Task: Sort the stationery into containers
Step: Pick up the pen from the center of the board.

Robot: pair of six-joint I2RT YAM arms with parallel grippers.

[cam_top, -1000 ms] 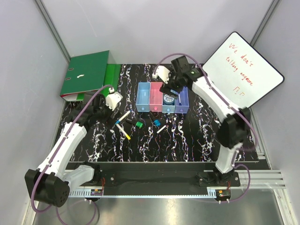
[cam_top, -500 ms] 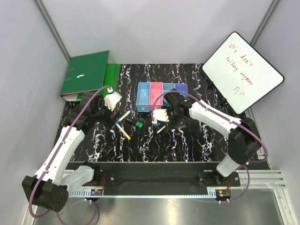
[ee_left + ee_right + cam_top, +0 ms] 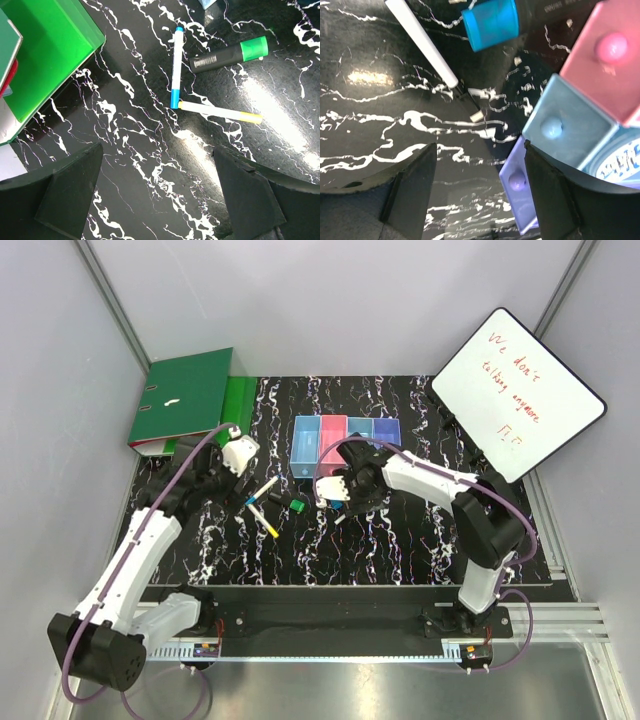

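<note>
The containers, four joined bins, stand mid-table. In the right wrist view the pink bin, blue bin and purple bin show at right, with the grey tape roll in the blue one. My right gripper is open and empty, low in front of the bins, near a blue-capped black piece and a white marker. My left gripper is open and empty, short of a blue-capped marker, a yellow-capped marker and a green-capped black highlighter.
Green ring binders lie at the back left, and one shows close to my left gripper. A whiteboard with red writing leans at the back right. The black highlighter's green cap lies between the two grippers.
My right arm has swung down from over the bins to the table in front of them, then a little further left. My left arm has barely moved.
</note>
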